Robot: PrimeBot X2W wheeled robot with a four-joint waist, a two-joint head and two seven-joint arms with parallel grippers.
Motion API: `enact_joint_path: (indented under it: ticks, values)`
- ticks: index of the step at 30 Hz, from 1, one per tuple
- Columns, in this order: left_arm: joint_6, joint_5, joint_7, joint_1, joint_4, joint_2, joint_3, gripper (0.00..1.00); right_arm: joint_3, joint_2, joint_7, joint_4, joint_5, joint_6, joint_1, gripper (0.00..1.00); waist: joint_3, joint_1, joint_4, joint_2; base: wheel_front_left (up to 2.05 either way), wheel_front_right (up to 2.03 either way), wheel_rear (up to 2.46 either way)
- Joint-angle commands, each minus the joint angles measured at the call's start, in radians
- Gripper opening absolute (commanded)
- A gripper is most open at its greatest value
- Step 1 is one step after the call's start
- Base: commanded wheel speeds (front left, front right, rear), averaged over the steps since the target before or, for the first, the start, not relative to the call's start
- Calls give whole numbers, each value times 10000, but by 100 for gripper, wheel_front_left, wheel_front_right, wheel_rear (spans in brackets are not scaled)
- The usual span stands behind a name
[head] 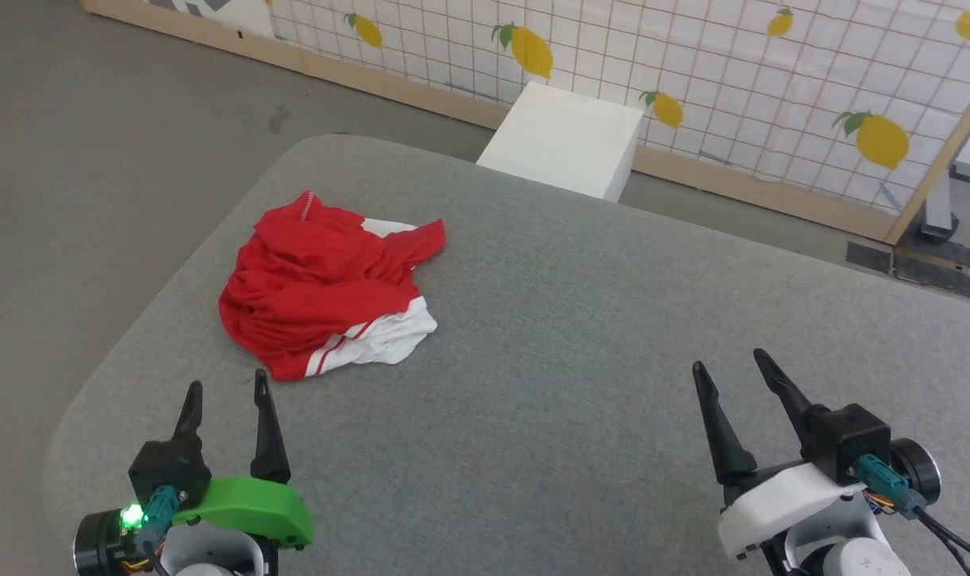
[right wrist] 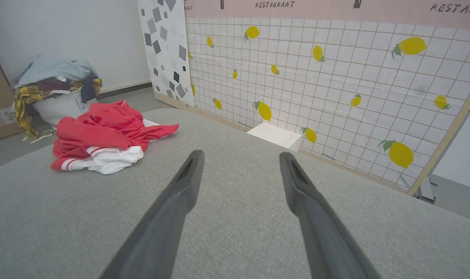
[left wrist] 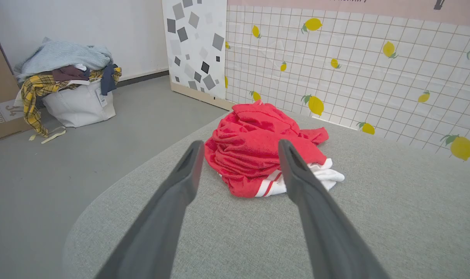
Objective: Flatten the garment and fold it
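garment (head: pixel 317 292): bunched heap just ahead of left end effector (head: pixel 227 378)
nearer arm: left, easy; right end effector (head: pixel 728 359) well apart
grip: both released, empty

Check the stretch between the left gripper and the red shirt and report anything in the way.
Nothing visible stands in the way. Only bare grey table lies between the open left gripper and the crumpled garment, which sits just ahead of it.
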Motion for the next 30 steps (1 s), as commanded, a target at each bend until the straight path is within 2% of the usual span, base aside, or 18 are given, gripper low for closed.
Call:
enact_joint_path:
  ticks: [1, 30]
  values:
    - [81, -118, -102, 163, 56, 39, -4, 100, 32, 14, -108, 56, 48, -12, -188, 100, 9, 0, 122, 0, 0, 0, 0]
    - [377, -572, -698, 264, 409, 57, 124, 100, 327, 19, -447, 366, 235, -16, -359, 100, -17, 0, 1490, 0, 0, 0, 0]
